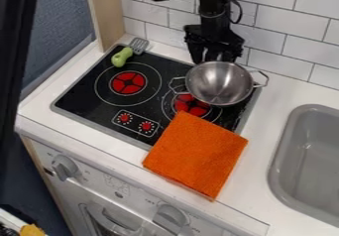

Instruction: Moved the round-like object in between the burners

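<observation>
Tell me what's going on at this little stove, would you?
A robot arm has its gripper right at the far rim of a metal pot; whether it has hold of the pot, I can't tell. The job is to put a roundish object, most likely this pot, between the burners. Right now it is partly over the right-hand burner in the picture. An orange cloth overlaps the stove's near edge, and a green-handled spatula lies at the far left corner.
</observation>
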Action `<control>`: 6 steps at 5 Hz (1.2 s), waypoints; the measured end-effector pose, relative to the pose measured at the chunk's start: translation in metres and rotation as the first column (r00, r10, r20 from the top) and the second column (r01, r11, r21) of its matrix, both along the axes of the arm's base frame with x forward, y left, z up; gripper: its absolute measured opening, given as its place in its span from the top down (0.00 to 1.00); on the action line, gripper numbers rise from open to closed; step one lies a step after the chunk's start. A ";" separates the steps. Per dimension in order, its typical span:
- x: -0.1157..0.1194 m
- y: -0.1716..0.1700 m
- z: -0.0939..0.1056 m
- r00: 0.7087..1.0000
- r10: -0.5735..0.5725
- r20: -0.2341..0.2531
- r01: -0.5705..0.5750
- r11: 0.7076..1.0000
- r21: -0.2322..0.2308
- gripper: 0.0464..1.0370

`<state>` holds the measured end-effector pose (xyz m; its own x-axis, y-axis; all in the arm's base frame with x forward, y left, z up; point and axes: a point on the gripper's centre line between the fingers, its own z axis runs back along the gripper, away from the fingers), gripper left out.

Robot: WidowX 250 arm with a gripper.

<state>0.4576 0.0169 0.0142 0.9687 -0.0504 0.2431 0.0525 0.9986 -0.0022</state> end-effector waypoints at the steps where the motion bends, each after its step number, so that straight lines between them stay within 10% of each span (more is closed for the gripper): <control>1: 0.000 0.000 0.000 1.000 0.015 0.001 -0.015 1.000 0.006 0.35; 3: -0.007 -0.004 0.004 1.000 -0.004 0.027 0.003 1.000 0.015 0.53; 5: -0.063 0.015 0.099 0.970 0.084 0.230 -0.087 0.996 0.003 0.53; 6: -0.112 0.035 0.106 0.965 0.170 0.201 -0.167 0.986 -0.031 0.53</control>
<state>0.3451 0.0518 0.1203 0.8938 0.1138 0.4339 -0.1153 0.9931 -0.0229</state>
